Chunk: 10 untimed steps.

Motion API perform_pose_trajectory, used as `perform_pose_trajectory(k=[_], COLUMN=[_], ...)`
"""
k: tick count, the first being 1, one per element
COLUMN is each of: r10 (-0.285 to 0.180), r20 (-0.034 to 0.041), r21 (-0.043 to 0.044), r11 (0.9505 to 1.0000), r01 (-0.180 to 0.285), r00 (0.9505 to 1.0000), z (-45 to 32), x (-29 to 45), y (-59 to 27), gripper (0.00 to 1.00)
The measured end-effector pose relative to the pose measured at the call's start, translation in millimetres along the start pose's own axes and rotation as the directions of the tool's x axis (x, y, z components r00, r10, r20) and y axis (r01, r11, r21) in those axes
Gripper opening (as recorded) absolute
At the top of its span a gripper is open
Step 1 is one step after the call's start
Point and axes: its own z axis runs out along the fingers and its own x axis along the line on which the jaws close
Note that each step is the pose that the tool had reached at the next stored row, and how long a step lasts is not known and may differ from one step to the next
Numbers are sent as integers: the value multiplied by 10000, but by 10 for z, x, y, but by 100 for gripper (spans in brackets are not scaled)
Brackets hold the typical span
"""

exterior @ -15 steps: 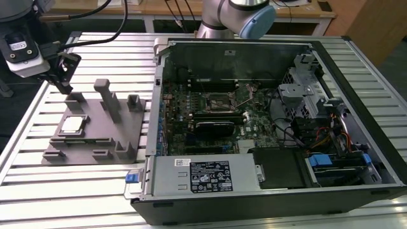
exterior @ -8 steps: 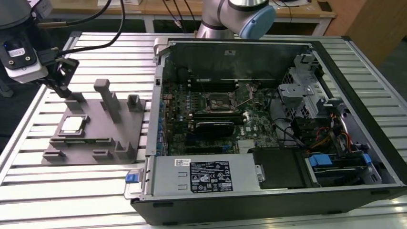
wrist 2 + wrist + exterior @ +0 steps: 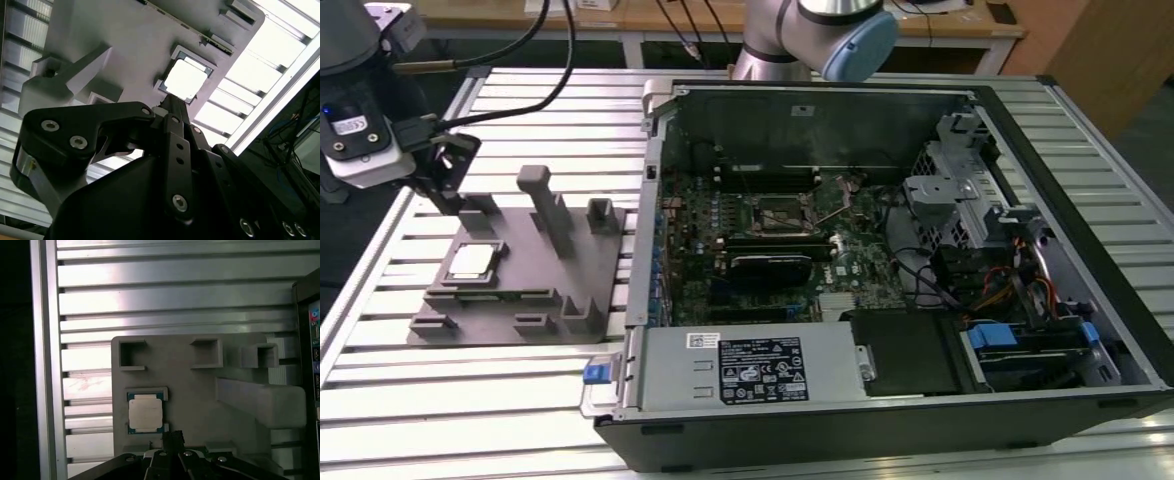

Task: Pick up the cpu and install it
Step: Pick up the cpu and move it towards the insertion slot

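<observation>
Cpu [image 3: 145,413] lies flat in the grey tray [image 3: 200,390], untouched; my hand [image 3: 172,436] hovers just beside it, pressed together and empty, I judge.

At the exterior view's top centre the arm [image 3: 781,40] is showing silver-grey tubing and a pale blue round joint cap [image 3: 857,45]. At its upper left the wrist housing [image 3: 360,130] is wearing white and grey shells, with black cables [image 3: 520,50] looping off it. In the second wrist view the gripper [image 3: 167,102] is showing matte black linked bars studded with silver screws [image 3: 80,142].
</observation>
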Motion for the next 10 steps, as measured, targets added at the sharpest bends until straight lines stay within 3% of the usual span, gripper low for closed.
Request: perform_pose_trajectory(k=[10], r10=[1], r20=[-1], r21=[1], r11=[10000], r01=[-1], r00=[10000], z=[150], x=[46], y=[-56], gripper=[11])
